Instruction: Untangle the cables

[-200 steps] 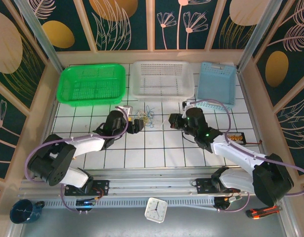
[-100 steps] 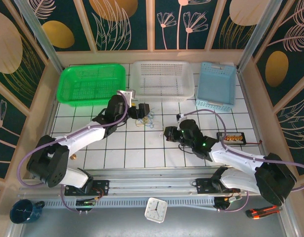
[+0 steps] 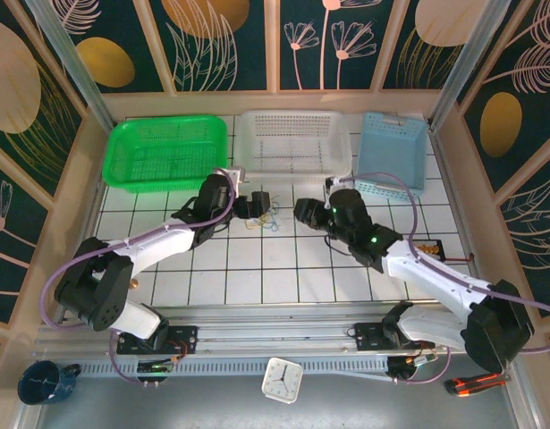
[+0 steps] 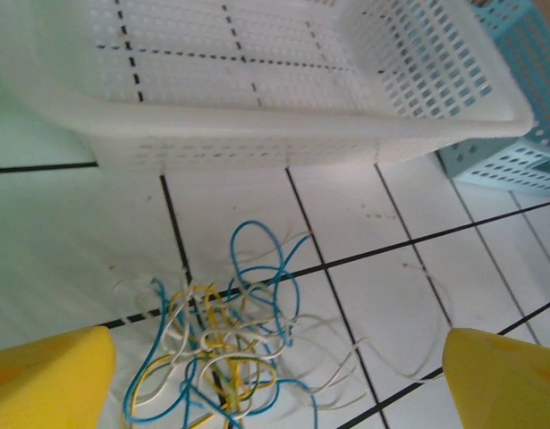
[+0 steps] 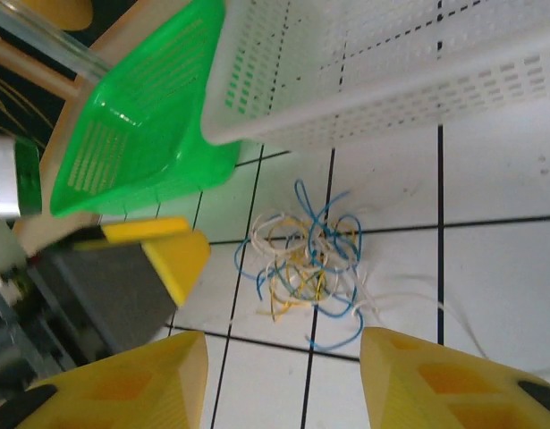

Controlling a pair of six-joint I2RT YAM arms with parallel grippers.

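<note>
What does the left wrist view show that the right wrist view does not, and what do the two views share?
Left wrist view, not the right: a corner of the blue basket. Right wrist view, not the left: the green basket and the open right gripper. Shared: the white basket, the tangled cables lying on the tiled table in front of it, and the open left gripper, seen in the right wrist view as one yellow finger beside the tangle.

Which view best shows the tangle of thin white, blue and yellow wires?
Left wrist: the wire tangle is closest, single strands traceable, bottom cropped. Right wrist shows it nearly whole, smaller; top external, a tiny clump.
</note>
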